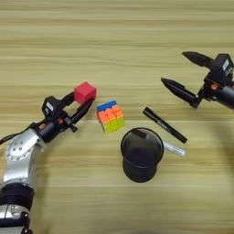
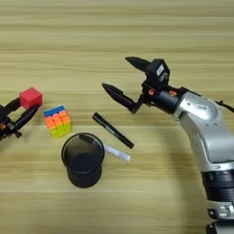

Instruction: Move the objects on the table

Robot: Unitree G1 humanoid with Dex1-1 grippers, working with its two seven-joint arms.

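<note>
On the left, my left gripper (image 1: pixel 82 101) is shut on the small red cube (image 1: pixel 85 91), one black finger at its left face and the other under its lower edge. Just right of it, the multicoloured puzzle cube (image 1: pixel 110 116) rests on the table (image 1: pixel 114 41). The black marker (image 1: pixel 164 124) lies slanted right of the puzzle cube. The white-silver pen (image 1: pixel 175 149) lies below the marker, its left end hidden behind the cup. My right gripper (image 2: pixel 116 71) hovers open above the marker's upper end, fingers spread wide and holding nothing.
A black mesh cup (image 1: pixel 141 154) stands upright in front of the puzzle cube and marker, close to both. Bare wood stretches across the far half of the table and along the near edge.
</note>
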